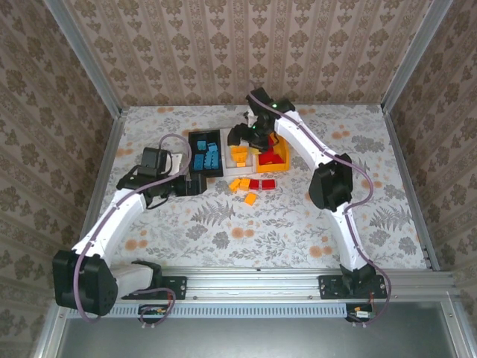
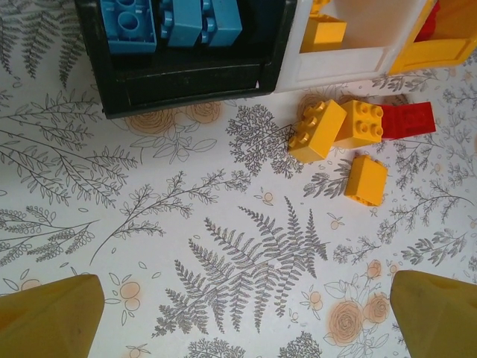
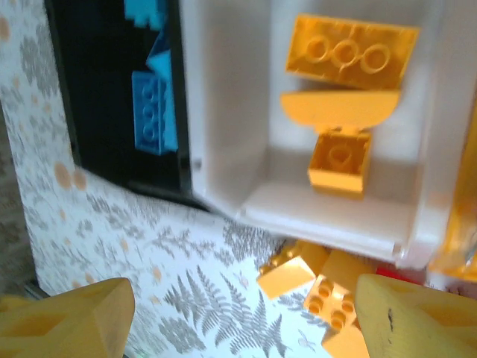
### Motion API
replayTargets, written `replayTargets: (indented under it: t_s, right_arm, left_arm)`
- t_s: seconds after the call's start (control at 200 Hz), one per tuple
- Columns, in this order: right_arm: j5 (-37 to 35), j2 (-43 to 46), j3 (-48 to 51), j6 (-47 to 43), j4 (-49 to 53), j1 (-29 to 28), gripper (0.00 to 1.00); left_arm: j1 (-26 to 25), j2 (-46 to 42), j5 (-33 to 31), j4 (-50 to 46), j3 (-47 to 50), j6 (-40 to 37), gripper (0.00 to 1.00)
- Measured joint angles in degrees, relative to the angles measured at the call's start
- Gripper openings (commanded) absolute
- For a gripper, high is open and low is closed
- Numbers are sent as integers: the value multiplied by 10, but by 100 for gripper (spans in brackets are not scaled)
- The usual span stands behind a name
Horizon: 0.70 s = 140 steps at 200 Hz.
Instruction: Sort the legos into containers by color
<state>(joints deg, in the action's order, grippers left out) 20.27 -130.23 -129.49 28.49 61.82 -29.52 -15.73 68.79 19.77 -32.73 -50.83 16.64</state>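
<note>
Three joined containers stand mid-table: a black bin (image 1: pixel 206 155) with blue legos (image 2: pixel 171 22), a white bin (image 1: pixel 240 153) with orange legos (image 3: pixel 350 52), and an orange-yellow bin (image 1: pixel 273 155) with red ones. Loose orange legos (image 2: pixel 317 130) and two red legos (image 2: pixel 408 119) lie on the cloth just in front of the bins. My left gripper (image 2: pixel 246 313) is open over bare cloth, near the black bin's front corner. Above the white bin's front edge my right gripper (image 3: pixel 242 313) hangs open, with nothing between its fingers.
The flowered tablecloth (image 1: pixel 223 224) runs free between the bins and the arm bases. Patterned walls with metal posts close in the table at the back and sides. A metal rail (image 1: pixel 261 287) runs along the near edge.
</note>
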Motion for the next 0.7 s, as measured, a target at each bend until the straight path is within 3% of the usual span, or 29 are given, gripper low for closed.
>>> replayTargets:
  t_s: [0.33,0.7]
  right_arm:
    - [-81,64,222,-67,-3,-65,79]
    - [-107,65,283,-42,-21,-71,78]
  left_arm:
    - [-8,21,-3,0,-1,19,100]
    - [-8,19,-10,-2,-1,35,100]
